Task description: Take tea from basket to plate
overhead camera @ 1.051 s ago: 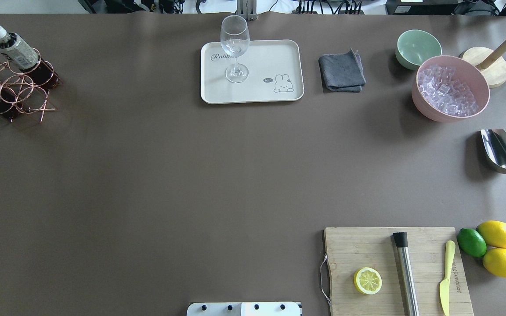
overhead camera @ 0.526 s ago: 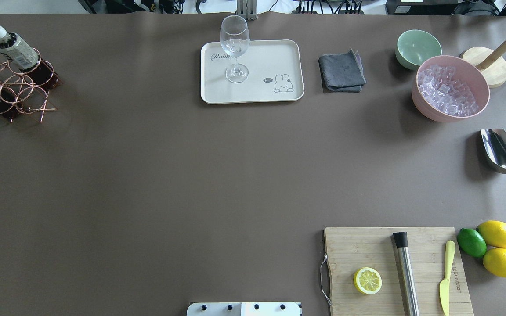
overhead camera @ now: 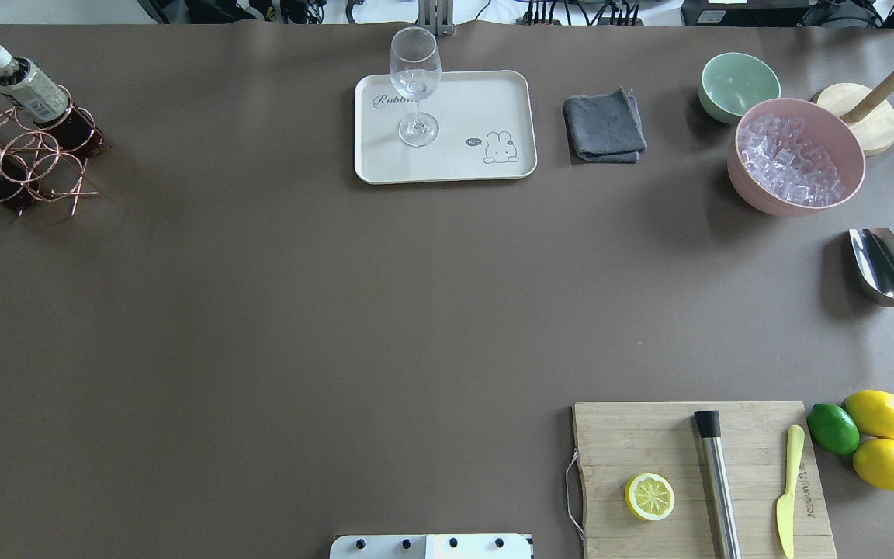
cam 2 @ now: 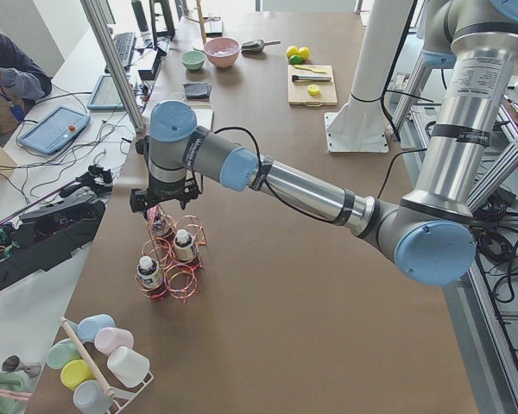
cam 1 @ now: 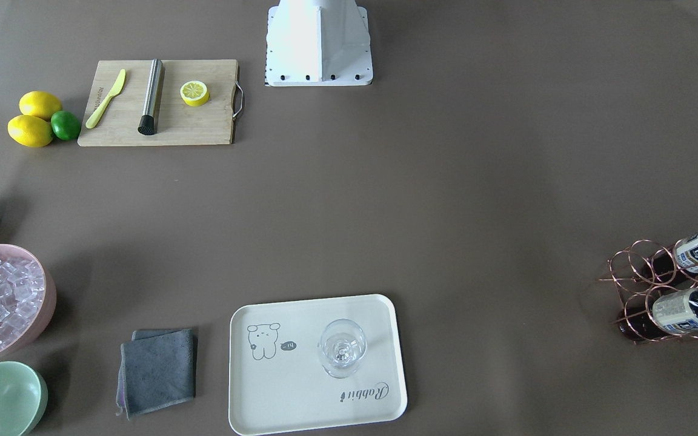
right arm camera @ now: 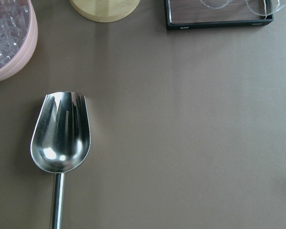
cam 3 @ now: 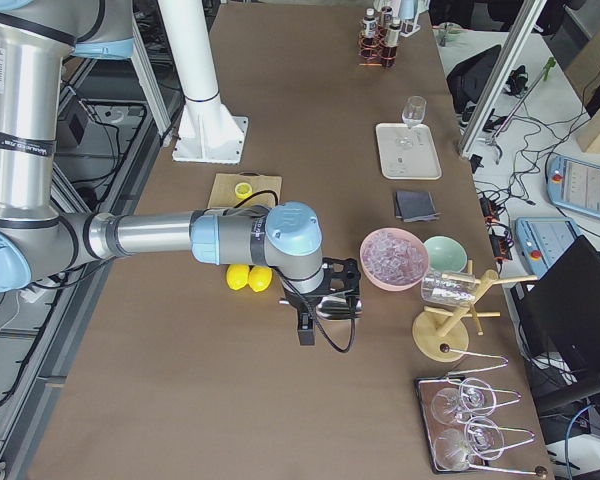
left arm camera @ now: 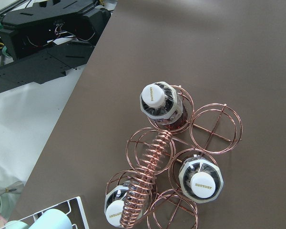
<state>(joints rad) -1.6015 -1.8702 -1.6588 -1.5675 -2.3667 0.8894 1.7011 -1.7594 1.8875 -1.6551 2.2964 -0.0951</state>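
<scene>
The basket (overhead camera: 36, 159) is a copper wire rack at the table's far left edge, also seen as the basket (cam 1: 634, 266). In the left wrist view, three tea bottles stand in its rings, white caps up: one tea (left arm camera: 157, 98) at the top, one (left arm camera: 200, 179) at the right and one (left arm camera: 115, 212) beside the coiled handle (left arm camera: 150, 171). The cream plate (overhead camera: 455, 155) lies at the far middle with a wine glass (overhead camera: 414, 85) on it. My left gripper (cam 2: 160, 207) hovers just above the basket; it is open. My right gripper (cam 3: 320, 305) hangs over the scoop, open.
A metal scoop (right arm camera: 61, 133) lies at the right, beside a pink bowl of ice (overhead camera: 796, 155) and a green bowl (overhead camera: 738, 84). A grey cloth (overhead camera: 604, 126) lies right of the plate. A cutting board (overhead camera: 649, 442) with half a lemon, a muddler and a knife is near right.
</scene>
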